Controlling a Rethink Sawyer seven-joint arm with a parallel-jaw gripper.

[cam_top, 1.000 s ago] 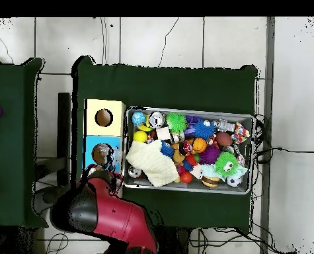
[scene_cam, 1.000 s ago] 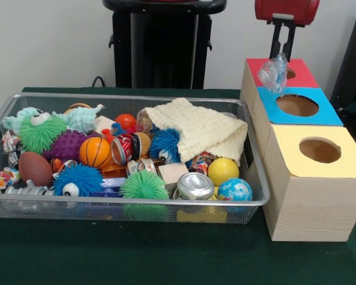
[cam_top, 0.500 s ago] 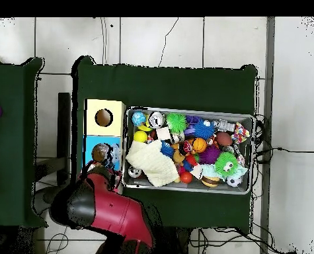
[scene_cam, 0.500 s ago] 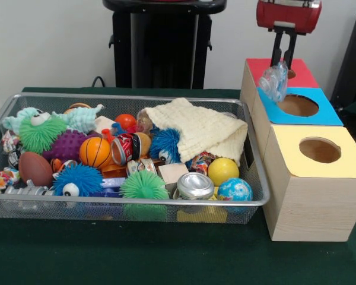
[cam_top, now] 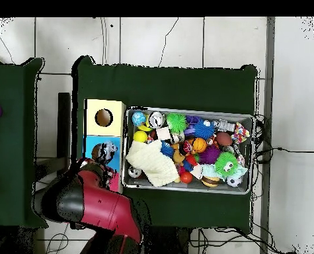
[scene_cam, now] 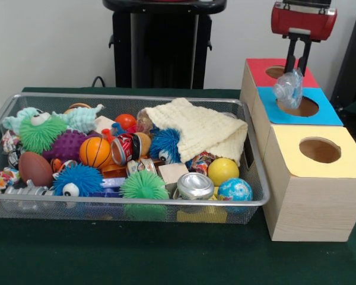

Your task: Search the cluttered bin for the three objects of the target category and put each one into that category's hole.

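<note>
Your gripper [scene_cam: 296,66] is clamped on a crumpled clear plastic bottle [scene_cam: 288,88]. It hangs over the blue box's hole [scene_cam: 298,106] (at the hole's left edge).

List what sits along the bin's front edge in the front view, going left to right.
Brown football → blue spiky ball with an eye → green spiky ball → crushed silver can → blue patterned ball.

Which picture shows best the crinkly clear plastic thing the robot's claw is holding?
The front view. There the crumpled clear plastic hangs in plain sight from the gripper, above the blue-topped box. In the overhead view it is just a small pale blur over that box's hole, beside the red arm.
</note>
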